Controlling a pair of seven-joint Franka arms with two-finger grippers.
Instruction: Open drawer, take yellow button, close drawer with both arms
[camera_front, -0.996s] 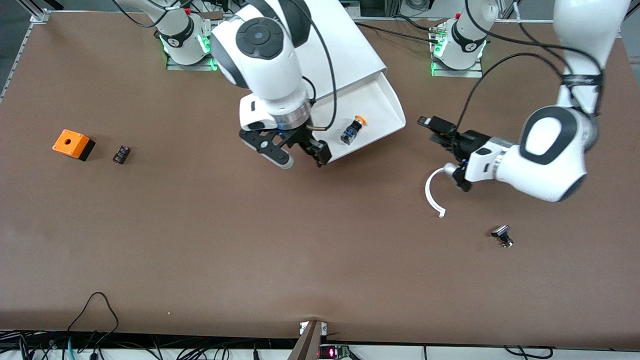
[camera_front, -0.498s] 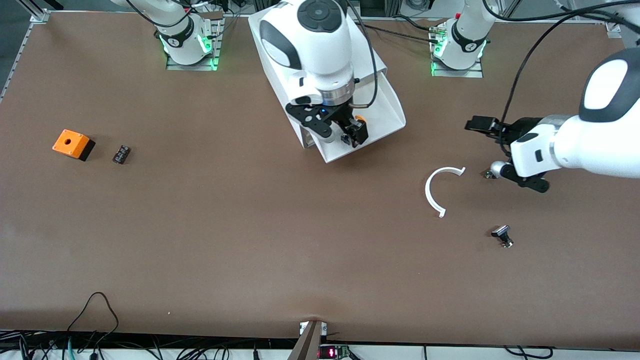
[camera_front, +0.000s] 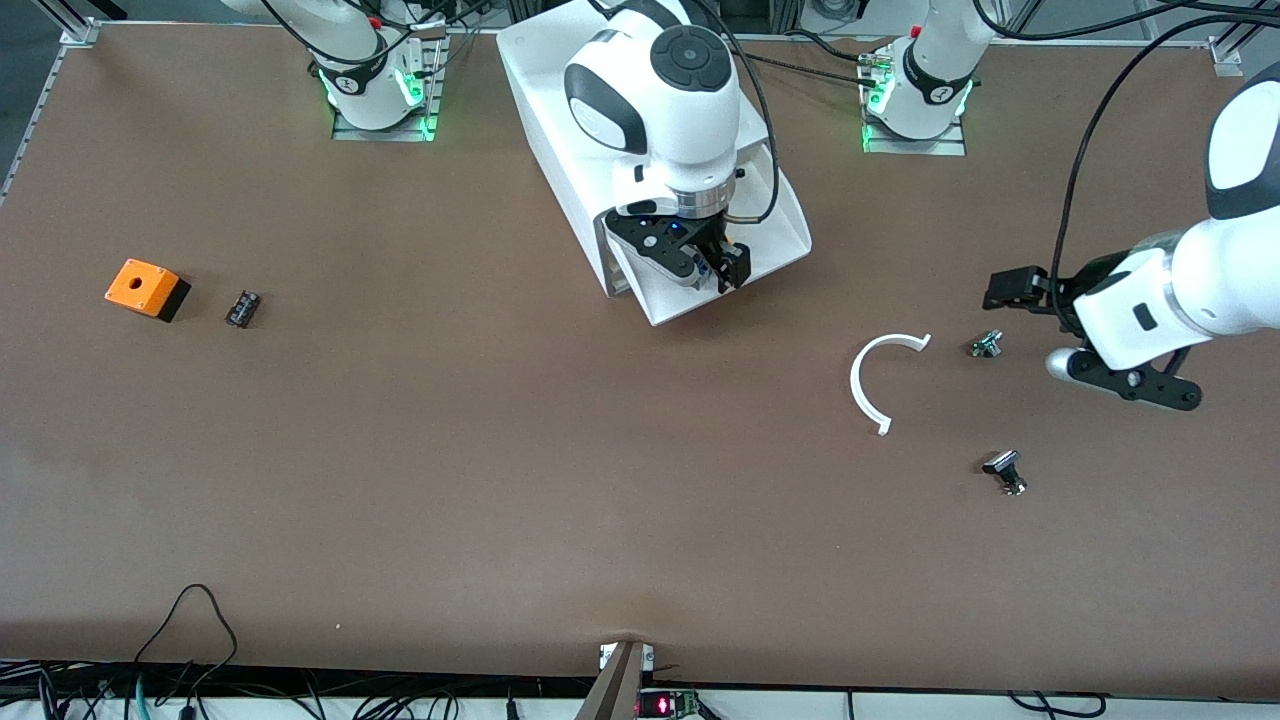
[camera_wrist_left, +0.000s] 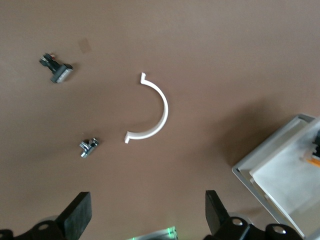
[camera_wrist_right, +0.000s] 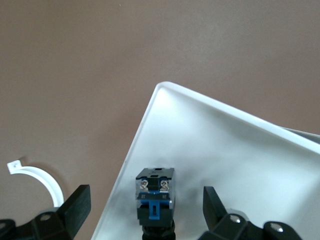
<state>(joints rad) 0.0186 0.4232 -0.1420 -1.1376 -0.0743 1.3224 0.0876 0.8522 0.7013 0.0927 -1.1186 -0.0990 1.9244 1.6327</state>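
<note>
The top drawer (camera_front: 775, 215), a wide shallow white plastic tray with a flared front, stands pulled out of the large white boxy cabinet (camera_front: 560, 110); the small push button (camera_wrist_right: 155, 200), blue-and-black bodied, lies inside the tray near its front corner, with only a sliver of orange cap showing in the front view beneath the gripper. The right gripper (camera_front: 712, 275) hangs directly over the button inside the drawer, its black fingers (camera_wrist_right: 75, 207) spread on either side of the body and not touching it. The left gripper (camera_front: 1090, 335) sits over bare brown table (camera_front: 500, 450) toward the left arm's end, jaws wide apart and empty, well apart from the drawer. A white curved plastic strip (camera_front: 868, 385) lies on the table between the drawer and the left gripper; a small metal part (camera_front: 986, 345) rests just beside the strip; a small black-capped metal part (camera_front: 1005, 470) lies nearer the front camera. An orange square box with a hole (camera_front: 145, 288) and a small dark block (camera_front: 241, 308) lie toward the right arm's end.
</note>
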